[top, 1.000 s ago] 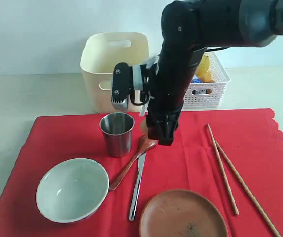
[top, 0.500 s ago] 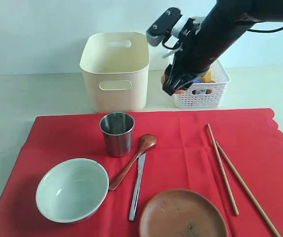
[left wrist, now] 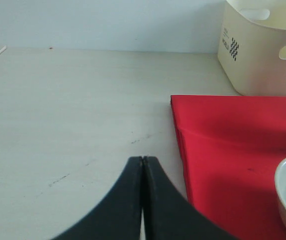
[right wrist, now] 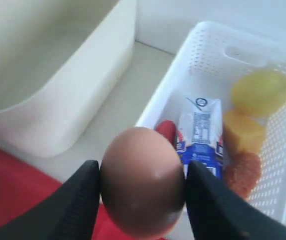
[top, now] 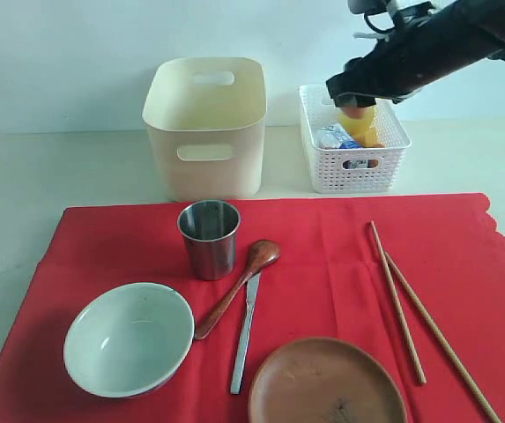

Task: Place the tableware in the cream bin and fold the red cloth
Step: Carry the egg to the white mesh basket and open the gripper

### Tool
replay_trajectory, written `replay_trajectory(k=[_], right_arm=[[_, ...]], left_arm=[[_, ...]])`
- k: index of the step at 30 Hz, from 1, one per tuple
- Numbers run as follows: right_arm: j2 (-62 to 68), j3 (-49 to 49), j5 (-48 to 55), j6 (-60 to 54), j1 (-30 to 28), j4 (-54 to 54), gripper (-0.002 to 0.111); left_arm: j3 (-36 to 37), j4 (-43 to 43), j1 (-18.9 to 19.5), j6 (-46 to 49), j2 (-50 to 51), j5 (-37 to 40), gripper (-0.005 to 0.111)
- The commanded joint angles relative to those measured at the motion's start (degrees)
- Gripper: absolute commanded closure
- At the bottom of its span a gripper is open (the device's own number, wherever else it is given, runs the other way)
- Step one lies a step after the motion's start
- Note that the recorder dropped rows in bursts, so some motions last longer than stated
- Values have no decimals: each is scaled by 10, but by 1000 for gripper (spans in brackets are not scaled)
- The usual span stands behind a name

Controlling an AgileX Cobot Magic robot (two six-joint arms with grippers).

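Note:
On the red cloth lie the tableware: steel cup, pale bowl, wooden spoon, knife, brown plate and chopsticks. The cream bin stands behind the cloth. My right gripper is shut on a brown egg; in the exterior view this right gripper hangs above the white basket. My left gripper is shut and holds nothing, over bare table beside the cloth's corner.
The white lattice basket stands to the right of the bin. In it are a milk carton, a lemon, cheese and sausage. The pale tabletop lies left of the cloth.
My right arm has lifted from just above the spoon's bowl on the cloth and swung back and to the right, to above the white basket, with the egg. The left gripper has not moved.

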Motion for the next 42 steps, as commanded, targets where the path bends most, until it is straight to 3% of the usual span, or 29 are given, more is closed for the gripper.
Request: replay_trajectory(k=[1,7,18,27,42], right_arm=[[22,-1,-36,8,-28,11,108],[54,-4,-81,8,-52,11,108],[138,-87,-63,7,-57,10,108],[170,-94,-56,-32,-57,5,107],[177,-94,-54,-32,-57,5,55]], left_arm=[[2,0,0,2,-4,-7,107],[2,0,0,2,-4,-7,107],[2,0,0,2,-4,-7,107],[2,0,0,2,-4,-7,107],[2,0,0,2,-4,-7,107]])
